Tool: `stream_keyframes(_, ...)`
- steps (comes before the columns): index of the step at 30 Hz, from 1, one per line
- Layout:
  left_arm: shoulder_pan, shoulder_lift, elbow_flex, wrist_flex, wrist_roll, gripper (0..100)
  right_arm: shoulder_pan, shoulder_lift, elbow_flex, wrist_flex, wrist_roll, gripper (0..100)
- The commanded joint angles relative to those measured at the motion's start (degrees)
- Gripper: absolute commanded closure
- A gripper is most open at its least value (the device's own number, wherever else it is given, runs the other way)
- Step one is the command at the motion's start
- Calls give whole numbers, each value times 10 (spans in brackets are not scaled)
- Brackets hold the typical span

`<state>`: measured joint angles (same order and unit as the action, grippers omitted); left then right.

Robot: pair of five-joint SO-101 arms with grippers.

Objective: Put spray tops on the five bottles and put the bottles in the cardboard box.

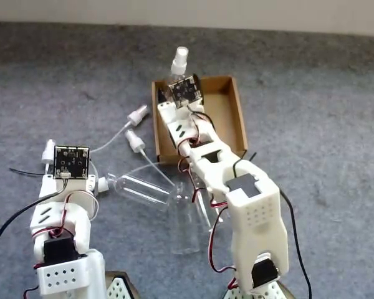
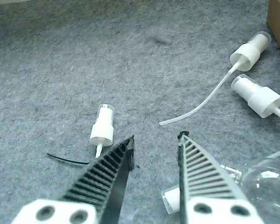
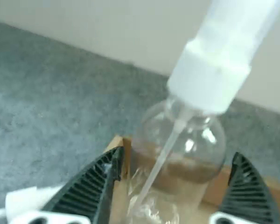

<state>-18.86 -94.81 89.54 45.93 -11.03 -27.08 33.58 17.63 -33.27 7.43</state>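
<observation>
A clear bottle (image 3: 179,144) with a white spray top (image 3: 214,70) stands upright at the far left corner of the cardboard box (image 1: 234,115). My right gripper (image 3: 177,156) is open, one finger on each side of the bottle with a small gap. Over the carpet to the left, my left gripper (image 2: 156,139) is open and holds nothing. A loose spray top (image 2: 102,127) lies just beyond its one fingertip. Two more spray tops (image 2: 249,49) (image 2: 259,95) lie near the box. Clear bottles (image 1: 140,187) (image 1: 184,221) lie on their sides between the arms.
A thin black strip (image 2: 67,161) lies on the grey carpet (image 1: 324,93) beside the near spray top. A white-capped bottle neck (image 2: 170,198) sits right under the left gripper's finger. The right arm (image 1: 252,205) stretches over the lying bottles and the box's near wall.
</observation>
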Motion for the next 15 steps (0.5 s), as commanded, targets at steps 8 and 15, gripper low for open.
stream_keyframes(8, 11, -7, -3, -15, -3, 849, -5, -15, -125, 83, -5, 701)
stream_keyframes(15, 11, -7, -3, -15, -3, 848, -7, -36, -209, 189, -5, 701)
